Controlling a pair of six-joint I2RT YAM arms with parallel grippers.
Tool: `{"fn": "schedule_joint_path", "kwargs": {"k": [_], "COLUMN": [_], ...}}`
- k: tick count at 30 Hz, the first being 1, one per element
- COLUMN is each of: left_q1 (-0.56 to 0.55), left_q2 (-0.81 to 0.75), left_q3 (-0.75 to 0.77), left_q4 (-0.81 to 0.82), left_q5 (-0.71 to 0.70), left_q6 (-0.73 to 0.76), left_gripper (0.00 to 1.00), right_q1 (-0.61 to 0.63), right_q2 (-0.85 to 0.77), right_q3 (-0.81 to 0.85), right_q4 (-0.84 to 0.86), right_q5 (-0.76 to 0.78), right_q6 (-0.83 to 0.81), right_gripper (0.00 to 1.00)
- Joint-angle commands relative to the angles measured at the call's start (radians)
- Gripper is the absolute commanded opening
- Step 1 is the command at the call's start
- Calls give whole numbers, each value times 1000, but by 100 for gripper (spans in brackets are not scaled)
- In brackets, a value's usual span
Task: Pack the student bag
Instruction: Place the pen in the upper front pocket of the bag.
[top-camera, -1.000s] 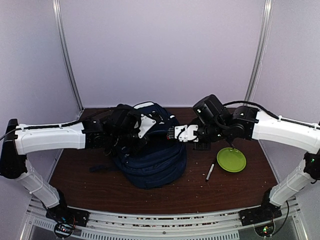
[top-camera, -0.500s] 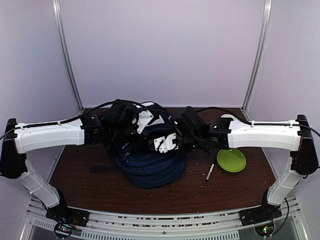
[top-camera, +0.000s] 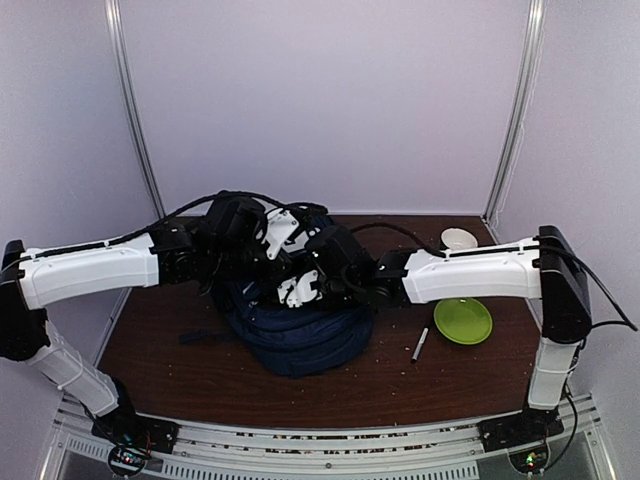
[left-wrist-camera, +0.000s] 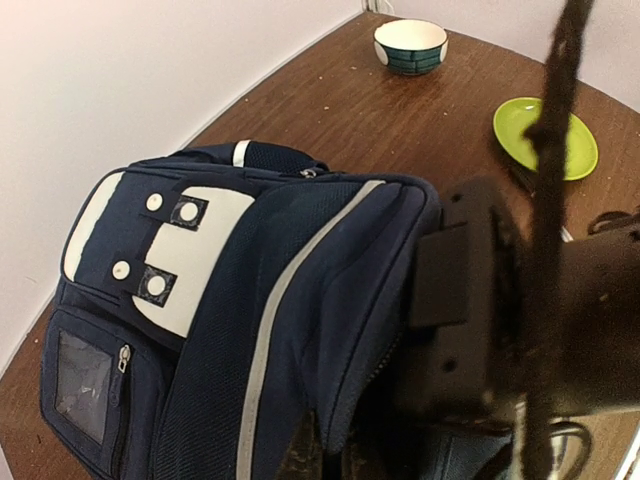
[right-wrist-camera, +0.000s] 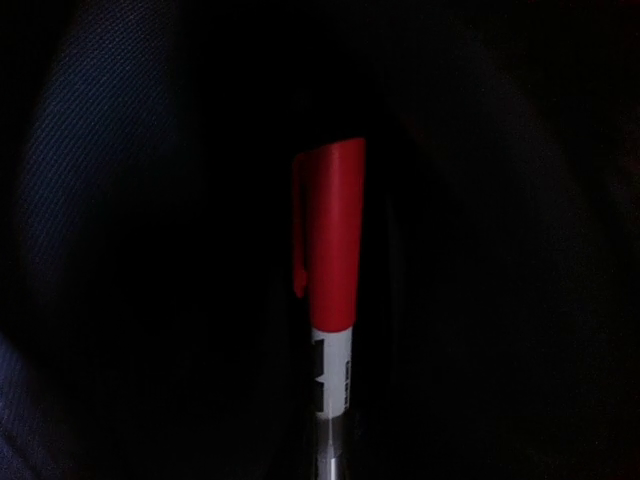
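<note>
**Location.** The student bag (top-camera: 310, 340), a slumped navy backpack, lies on the brown table (top-camera: 180, 370). Both of your arms meet at its upper end.

**Right arm.** Your right gripper (top-camera: 288, 293) is pushed into the bag's mouth. Its wrist view shows only dark lining around a red-capped marker (right-wrist-camera: 332, 290), whose white barrel runs down out of the picture toward the fingers. The fingers are lost in the dark. The marker hangs centred on the gripper's line with nothing else bearing it, so I judge them clamped on the barrel, cap leading. That suits delivery into the compartment, and release is not yet made.

**Left arm.** Your left gripper (top-camera: 285, 238) sits at the bag's top edge with its fingers clenched. In the left wrist view the bag's upper panel stands raised and the zip edge gapes beneath it. The sensible reading is that this arm is holding the mouth open for the other. What it pinches is the bag's edge: its fingertips show at the bottom of their own view, though the wrist housings cover them from above.

**Beside the bag, to its right.** A second pen (top-camera: 420, 344) lies nearest, with a green plate (top-camera: 462, 320) beyond it. A small bowl (top-camera: 458, 238) stands further back. None of them touches the bag.

**Not determinable.** I cannot tell the compartment's depth, what it already holds, or whether the cap touches the lining. A black cable (left-wrist-camera: 543, 250) cuts across the left wrist view.
</note>
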Motion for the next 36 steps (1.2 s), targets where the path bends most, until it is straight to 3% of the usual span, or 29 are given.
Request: {"fn": "schedule_joint_path", "kwargs": {"k": [1, 6, 10, 17, 23, 29, 36], "left_q1": [-5, -5, -5, -4, -2, 0, 0], "left_q2": [-62, -71, -79, -105, -70, -37, -9], "left_q3": [38, 33, 23, -16, -19, -33, -68], "left_q4": [128, 128, 130, 165, 165, 172, 220], "left_q5": [63, 78, 66, 48, 35, 6, 45], "left_q6": [-16, -17, -19, -14, -11, -20, -34], "left_gripper": [0, 0, 0, 0, 0, 0, 0], "right_q1": [7, 7, 8, 8, 11, 11, -9], "right_q2": [72, 133, 137, 21, -113, -276, -466], "right_q3": [54, 79, 59, -20, -91, -153, -348], "right_q4": [133, 189, 236, 137, 36, -253, -483], "right_q5": [41, 51, 67, 17, -16, -172, -291], "right_q6": [-43, -48, -48, 16, 100, 221, 335], "right_gripper": [0, 2, 24, 43, 47, 47, 39]}}
